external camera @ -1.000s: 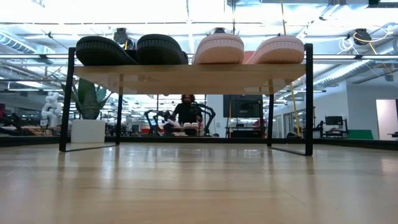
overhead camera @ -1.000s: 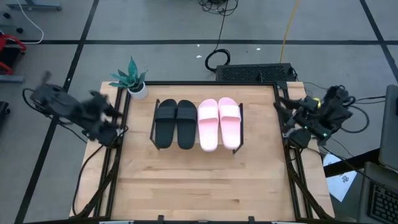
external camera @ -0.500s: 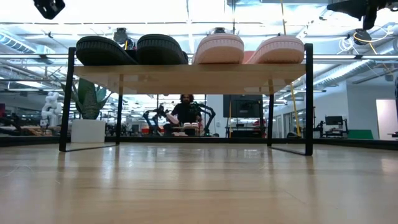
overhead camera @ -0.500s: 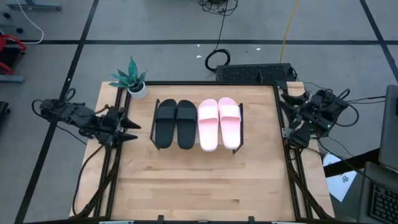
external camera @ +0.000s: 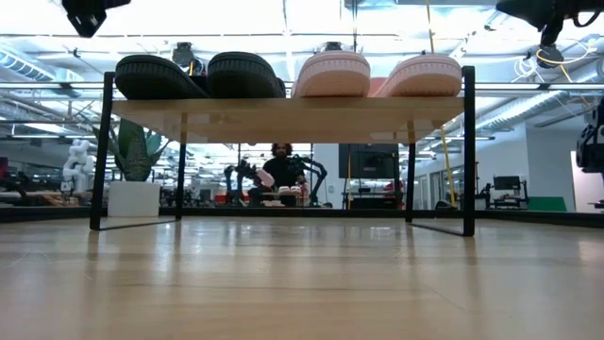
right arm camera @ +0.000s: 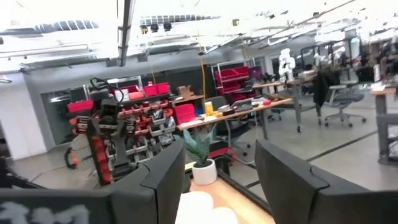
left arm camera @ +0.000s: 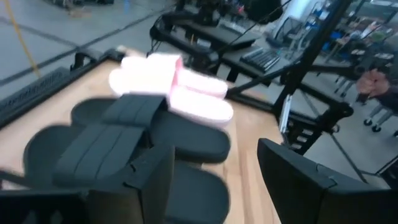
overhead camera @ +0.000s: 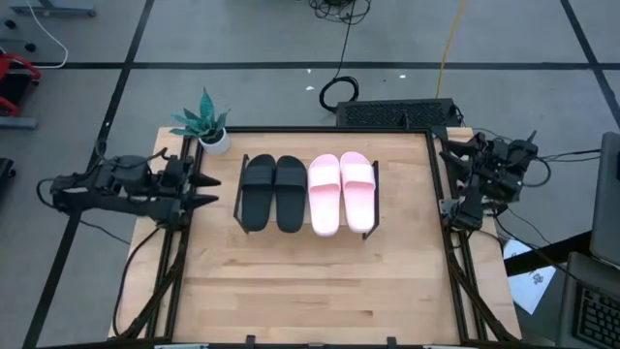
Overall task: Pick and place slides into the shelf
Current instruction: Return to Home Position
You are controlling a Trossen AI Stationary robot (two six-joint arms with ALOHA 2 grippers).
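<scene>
On the shelf (external camera: 283, 119), black slides (overhead camera: 262, 192) beside pink slides (overhead camera: 325, 194)

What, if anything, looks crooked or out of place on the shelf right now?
Nothing stands out. The black slides and pink slides sit side by side on the shelf, roughly parallel, none tipped. The left gripper and right gripper are open and empty, off to either side.

Nothing legible right now: no word, number or brand reads on the slides (overhead camera: 325, 194), the shelf (external camera: 283, 118) or the worktop (overhead camera: 310, 281), and the print on the white sheet (overhead camera: 531, 283) off the worktop's corner is too small to make out.
</scene>
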